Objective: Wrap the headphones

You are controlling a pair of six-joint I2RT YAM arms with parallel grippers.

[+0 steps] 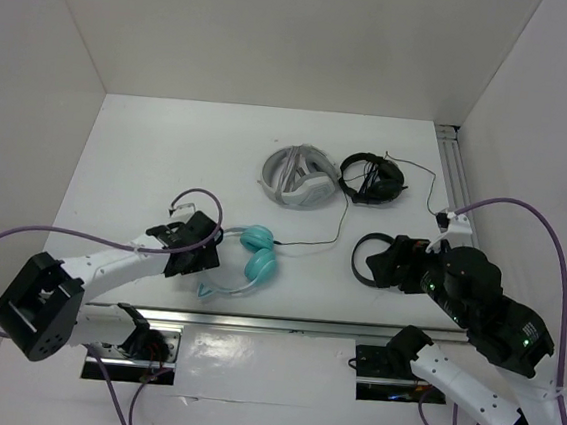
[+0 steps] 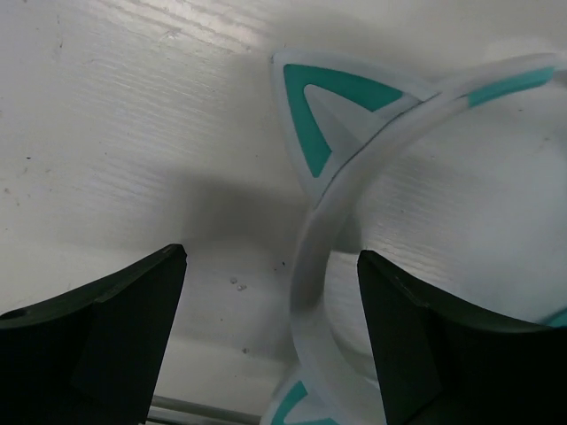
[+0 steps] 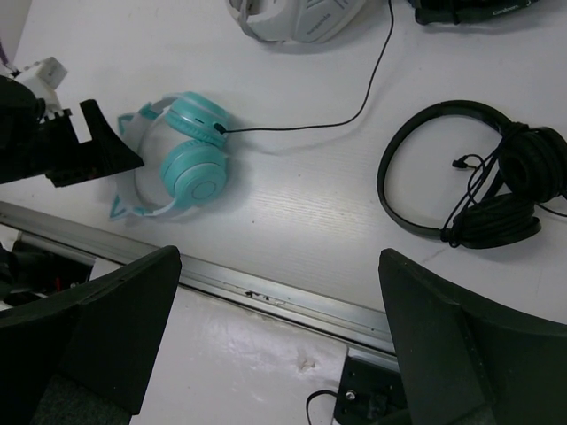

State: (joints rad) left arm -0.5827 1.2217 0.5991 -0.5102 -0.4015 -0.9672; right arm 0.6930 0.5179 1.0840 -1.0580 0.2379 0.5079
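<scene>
The teal headphones (image 1: 257,253) lie on the white table in front of the left arm, with their pale blue cat-ear headband (image 1: 224,287) curving toward the near edge. Their thin black cable (image 1: 311,242) trails right and back. My left gripper (image 1: 202,257) is open and low at the headband. In the left wrist view the headband (image 2: 312,257) and a cat ear (image 2: 328,106) lie between the open fingers (image 2: 133,310). My right gripper (image 1: 384,267) is open, empty and raised to the right. Its view shows the headphones (image 3: 190,159) and the cable (image 3: 354,115).
A black headset (image 3: 478,177) with a coiled cable lies beside my right gripper. White-grey headphones (image 1: 297,177) and another black pair (image 1: 372,178) lie at the back. A metal rail (image 1: 283,325) runs along the near edge and another (image 1: 457,179) along the right side.
</scene>
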